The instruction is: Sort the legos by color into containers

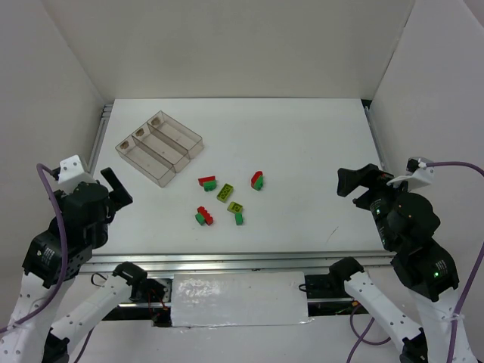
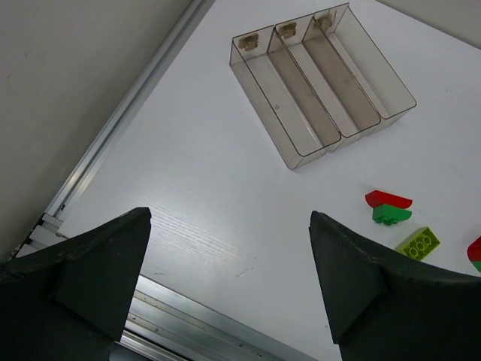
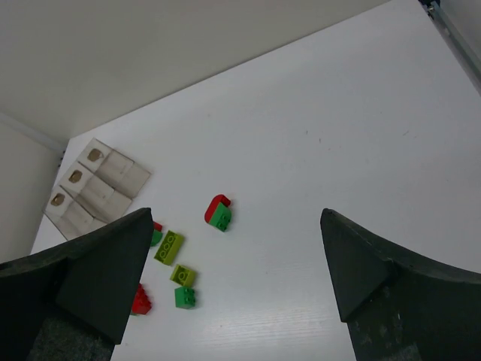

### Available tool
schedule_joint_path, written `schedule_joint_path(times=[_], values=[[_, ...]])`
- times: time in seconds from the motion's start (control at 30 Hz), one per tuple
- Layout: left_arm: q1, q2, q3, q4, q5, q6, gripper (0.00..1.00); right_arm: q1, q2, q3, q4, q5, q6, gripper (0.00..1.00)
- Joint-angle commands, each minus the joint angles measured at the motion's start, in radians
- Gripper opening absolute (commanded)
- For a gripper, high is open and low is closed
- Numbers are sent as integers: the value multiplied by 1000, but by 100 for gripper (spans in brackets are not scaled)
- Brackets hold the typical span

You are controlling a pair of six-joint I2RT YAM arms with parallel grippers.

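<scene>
Both arms sit at the near edge of the white table. The left gripper is at the near left with its fingers spread wide and nothing between them; its wrist view shows bare tabletop between the two dark fingers. The right gripper is at the near right, likewise spread and holding nothing, with its fingers framing the open table. The legos lie loose on the table between the two grippers, well apart from each and slightly nearer the left one. Nearest the arms lie a red and green pair and a dark green brick just beside a yellow-green one. Farther out lie a yellow-green brick, a red piece on a green one, and another red and green pair. The clear three-compartment tray stands angled at the far left, beyond the left gripper and apart from every brick.
</scene>
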Motion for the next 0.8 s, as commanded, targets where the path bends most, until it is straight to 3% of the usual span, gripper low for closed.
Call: schedule_joint_path(times=[0.0,0.37,0.5,0.57,0.77], values=[[-3,8,-4,38,12,26,99,9,1,9,16,5,-12,100],[-2,19,-12,35,19,20,99,9,22,12,18,-27,-26,100],[-2,25,-47,68,54,-2,100,9,118,-24,67,-160,-46,100],[-2,31,-98,104,82,-12,100,15,255,-35,81,-271,-46,100],[1,90,-185,219,170,-9,99,309,589,-121,231,-156,24,99]])
